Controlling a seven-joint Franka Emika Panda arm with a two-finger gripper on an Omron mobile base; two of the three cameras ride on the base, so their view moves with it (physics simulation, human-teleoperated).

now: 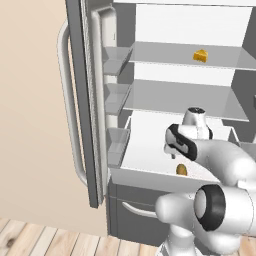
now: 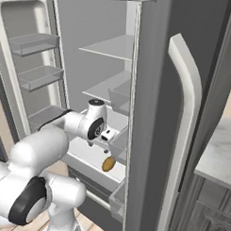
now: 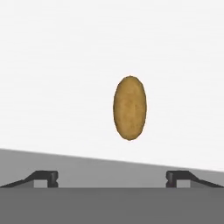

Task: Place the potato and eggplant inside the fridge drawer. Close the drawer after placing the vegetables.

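Fridge open, the drawer pulled out toward the robot — that's why its white floor is reachable from above.

The potato lies on that white floor, lengthwise, nothing pinching it. In the left base view it sits close to the drawer's front edge, toward the right-hand end; the right base view has it low in the drawer, just below the hand. Whether it's fully at rest on the floor is hard to say — no shadow to judge by — but it looks set down.

The gripper is spread wide, both tips apart at the bottom of the hand view, the potato beyond and between them, touching neither. Nothing held. The hand hangs over the drawer, pointing down, so the jaws straddle the spot where the potato lies — reads as a release position.

Judgement: potato step looks done. Eggplant isn't anywhere I can point to, so that half of the task is still open, and the drawer stays out for it; closing comes last.

Cheese wedge on an upper shelf, not part of the job. Door bins on the open left door, well apart from the arm.

Next move probably needs the arm lifted straight out, clear of the drawer's front edge.
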